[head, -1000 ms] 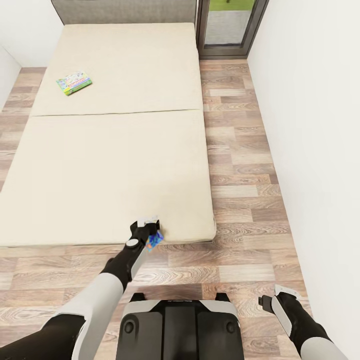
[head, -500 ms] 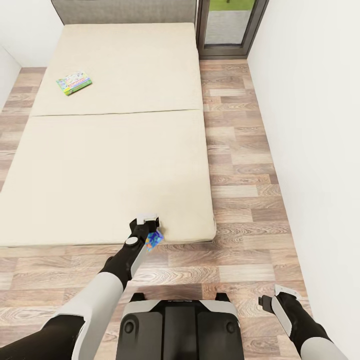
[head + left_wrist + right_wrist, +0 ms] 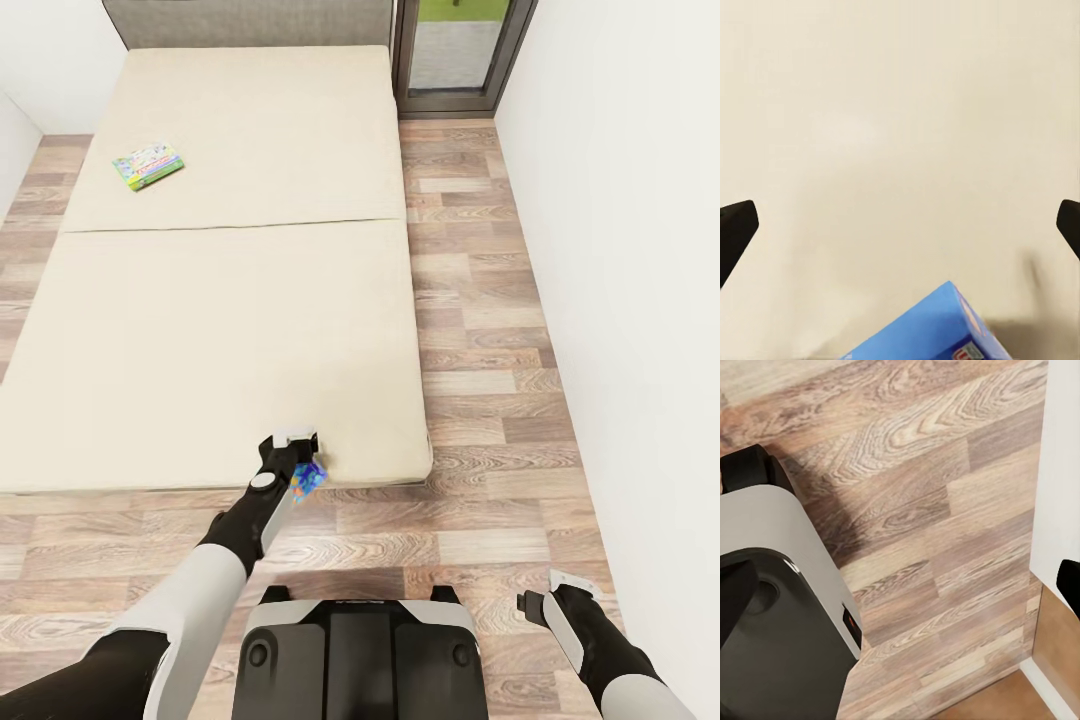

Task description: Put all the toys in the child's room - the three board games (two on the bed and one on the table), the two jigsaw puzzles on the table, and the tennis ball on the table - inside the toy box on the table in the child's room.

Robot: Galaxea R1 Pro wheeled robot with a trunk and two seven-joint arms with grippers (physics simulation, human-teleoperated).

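Blue flat cardboard game box (image 3: 308,479) overhanging cream bed (image 3: 230,330) edge beside left gripper (image 3: 292,441), fingers spread wide, gripping nothing; nudging risks dropping it. Right gripper (image 3: 553,592) idling, fingers apart.

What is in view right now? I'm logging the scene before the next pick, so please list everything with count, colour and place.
board game on the bed: one, green-edged colourful box, far left part of the bed.
blue board game: one, blue colourful box, at the bed's near edge beside the left gripper.
bed: one, cream cover, grey headboard, ahead of the robot.
floor: wood planks, around the bed.
wall: white, to the right.
door: one, dark frame, far right of the headboard.
robot base: grey and black, bottom centre.
left gripper: over the bed's near edge, fingers apart.
right gripper: low over the floor, empty.
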